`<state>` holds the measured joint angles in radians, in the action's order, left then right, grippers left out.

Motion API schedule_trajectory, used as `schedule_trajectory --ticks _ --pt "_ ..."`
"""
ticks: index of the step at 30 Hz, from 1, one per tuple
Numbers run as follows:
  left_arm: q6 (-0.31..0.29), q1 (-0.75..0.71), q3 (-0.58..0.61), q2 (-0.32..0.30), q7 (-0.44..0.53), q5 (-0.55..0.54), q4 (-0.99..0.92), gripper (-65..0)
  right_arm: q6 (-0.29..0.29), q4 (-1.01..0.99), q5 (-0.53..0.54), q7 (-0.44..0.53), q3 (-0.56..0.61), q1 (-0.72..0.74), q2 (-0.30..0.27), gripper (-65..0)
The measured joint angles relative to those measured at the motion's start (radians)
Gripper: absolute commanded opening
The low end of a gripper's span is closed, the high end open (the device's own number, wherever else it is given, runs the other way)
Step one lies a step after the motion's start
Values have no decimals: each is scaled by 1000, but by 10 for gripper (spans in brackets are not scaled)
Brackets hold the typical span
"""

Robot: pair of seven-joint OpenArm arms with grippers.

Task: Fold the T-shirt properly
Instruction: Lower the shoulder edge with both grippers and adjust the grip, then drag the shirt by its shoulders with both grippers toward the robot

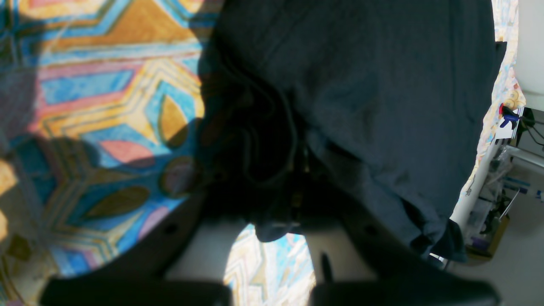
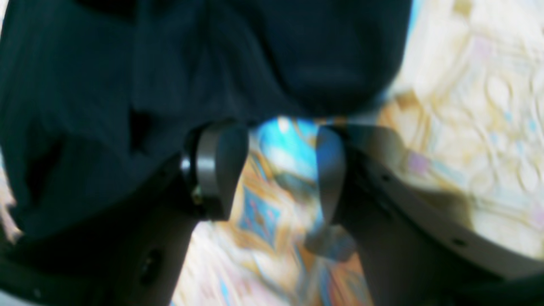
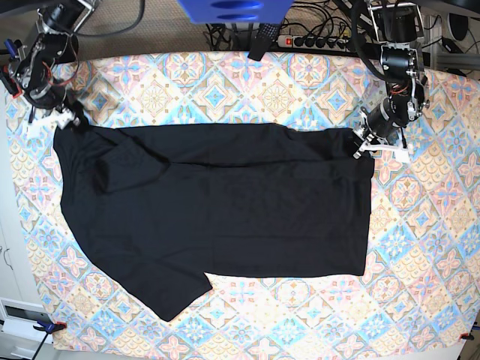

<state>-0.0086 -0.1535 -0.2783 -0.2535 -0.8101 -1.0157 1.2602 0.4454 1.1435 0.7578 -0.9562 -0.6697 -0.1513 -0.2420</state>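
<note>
Robotics lab bench: patterned tablecloth (image 3: 225, 82) clamped over table, power strip (image 3: 311, 41) and cable tangle (image 3: 315, 19) behind, two mounted arms.

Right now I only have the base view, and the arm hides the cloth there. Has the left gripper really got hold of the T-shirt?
Observer: Yes. The left wrist view shows the left gripper shut, with a bunch of the T-shirt pinched between its fingers.
Operator: And the right one, at the other end?
Observer: The right gripper is open. The patterned tablecloth shows through the gap between its fingers, and nothing is pinched.
Operator: Is the cloth within its bite?
Observer: The black cloth lies just beyond the fingertips and beside one finger, not in the gap.
</note>
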Motion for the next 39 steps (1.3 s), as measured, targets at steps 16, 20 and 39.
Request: schedule_trajectory --ticks 16,20,39 --pt "-7 -31 2 -47 3 -10 2 -647 45 -116 -47 54 6 72 -27 -325" --pt "-13 -39 2 -49 6 -14 3 -647 18 -126 -151 59 -4 136 -27 -377" --pt "-6 -161 6 -85 -9 -10 112 -648 25 9 -131 55 -50 -79 -22 -635"
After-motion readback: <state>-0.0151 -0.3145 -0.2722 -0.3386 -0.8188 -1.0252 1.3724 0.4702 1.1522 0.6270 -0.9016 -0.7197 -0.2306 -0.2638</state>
